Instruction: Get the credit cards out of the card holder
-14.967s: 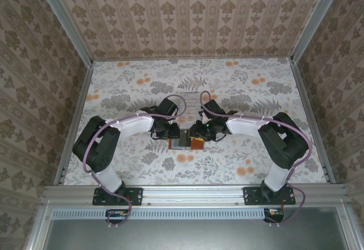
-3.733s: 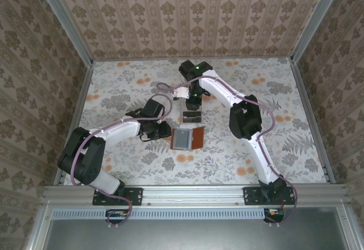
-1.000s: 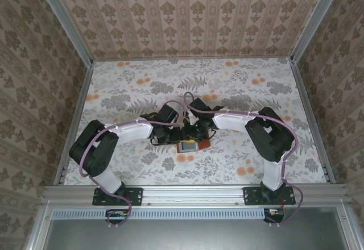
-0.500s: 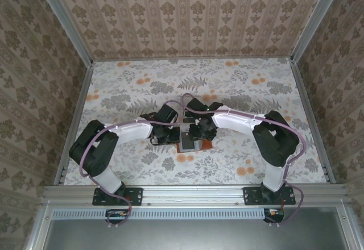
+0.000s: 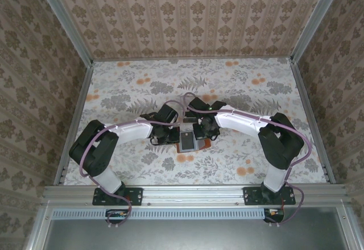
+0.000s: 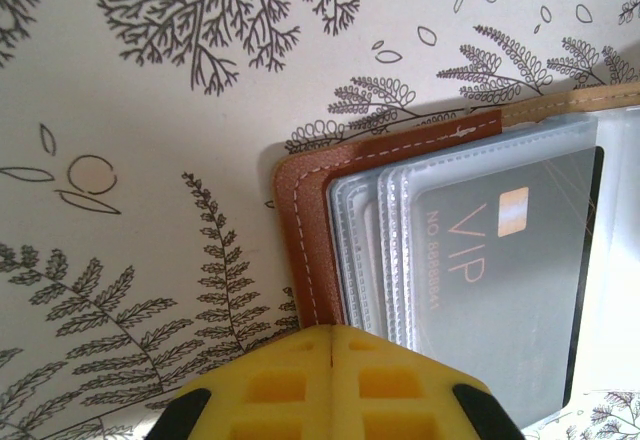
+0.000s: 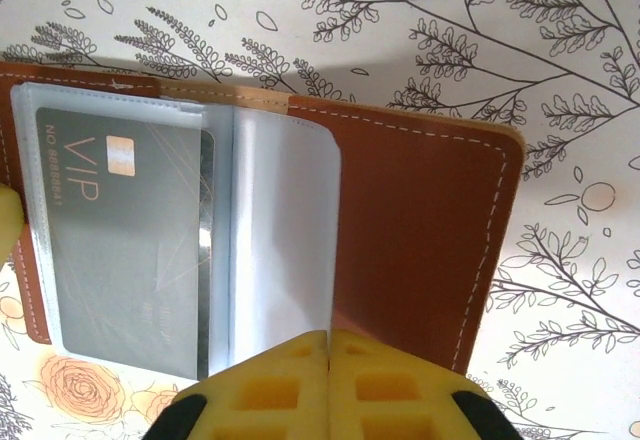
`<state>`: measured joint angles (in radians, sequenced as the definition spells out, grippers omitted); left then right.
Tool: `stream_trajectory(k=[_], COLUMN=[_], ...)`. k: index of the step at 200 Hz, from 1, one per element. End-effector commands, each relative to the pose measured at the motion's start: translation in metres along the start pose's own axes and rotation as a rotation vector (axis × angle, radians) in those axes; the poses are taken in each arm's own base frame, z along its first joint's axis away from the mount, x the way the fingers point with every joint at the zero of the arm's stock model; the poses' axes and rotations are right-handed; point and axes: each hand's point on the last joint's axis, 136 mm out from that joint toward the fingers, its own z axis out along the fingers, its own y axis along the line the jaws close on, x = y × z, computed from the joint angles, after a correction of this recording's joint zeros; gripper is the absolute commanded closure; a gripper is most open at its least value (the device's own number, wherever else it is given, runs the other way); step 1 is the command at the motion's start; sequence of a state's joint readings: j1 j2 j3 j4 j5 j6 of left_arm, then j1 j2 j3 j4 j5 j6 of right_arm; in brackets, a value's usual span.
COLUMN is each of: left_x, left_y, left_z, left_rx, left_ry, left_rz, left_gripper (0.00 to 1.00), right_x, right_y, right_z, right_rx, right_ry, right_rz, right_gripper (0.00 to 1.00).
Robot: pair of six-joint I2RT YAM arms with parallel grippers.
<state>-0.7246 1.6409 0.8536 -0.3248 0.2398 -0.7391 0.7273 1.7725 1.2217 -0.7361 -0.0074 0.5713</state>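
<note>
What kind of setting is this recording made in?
Probably a staged robot test booth, not a home: wallpapered panels in aluminium framing box in a floral tabletop, with left arm and right arm bolted to a rail.

Seemingly leather card holder [image 7: 420,220], glossy sleeves [image 7: 280,230]

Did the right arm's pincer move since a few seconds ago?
Yes. The right pincer came away from the back wall, toward the near rail. It is now shut at the card holder.
</note>
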Motion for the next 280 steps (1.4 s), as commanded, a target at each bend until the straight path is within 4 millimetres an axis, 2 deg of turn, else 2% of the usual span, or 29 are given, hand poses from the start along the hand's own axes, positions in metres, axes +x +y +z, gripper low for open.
stream_trajectory(k=[1, 41, 66, 107, 146, 186, 220, 249, 280], left_x=[0.003, -0.001, -0.002, -0.008, -0.014, -0.014, -0.016, -0.018, -0.017], left_y=[0.018, 0.019, 0.018, 0.009, -0.006, -0.017, -0.031, -0.040, -0.044], left_z=[0.006, 0.002, 0.000, -0.010, -0.023, -0.024, -0.021, -0.018, -0.015], left_rx=[-0.073, -0.074, -0.070, -0.054, -0.026, -0.002, 0.057, 0.085, 0.096], left_ry=[0.028, 0.020, 0.013, -0.010, -0.041, -0.042, -0.041, -0.037, -0.025], left_rz=[0.002, 0.009, 0.013, 0.025, 0.049, 0.059, 0.056, 0.057, 0.062], left_gripper=[1.00, 1.00, 1.00, 0.98, 0.96, 0.97, 0.97, 0.98, 0.99], right_x=[0.003, 0.012, 0.016, 0.014, 0.012, 0.003, -0.005, -0.011, -0.017], right_y=[-0.007, -0.022, -0.027, -0.033, -0.035, -0.010, 0.018, 0.047, 0.063], right_z=[-0.001, 0.014, 0.017, 0.003, -0.011, -0.028, -0.034, -0.023, -0.008], right_rx=[0.009, 0.065, 0.084, 0.108, 0.115, -0.024, -0.164, -0.332, -0.456], right_ry=[0.001, 0.029, 0.040, 0.012, -0.014, -0.051, -0.061, -0.027, 0.016], right_rz=[-0.007, -0.004, -0.006, -0.011, -0.015, -0.009, -0.004, 0.026, 0.078], right_gripper=[0.97, 0.97, 0.89, 0.72, 0.70, 0.70, 0.73, 0.76, 0.78])
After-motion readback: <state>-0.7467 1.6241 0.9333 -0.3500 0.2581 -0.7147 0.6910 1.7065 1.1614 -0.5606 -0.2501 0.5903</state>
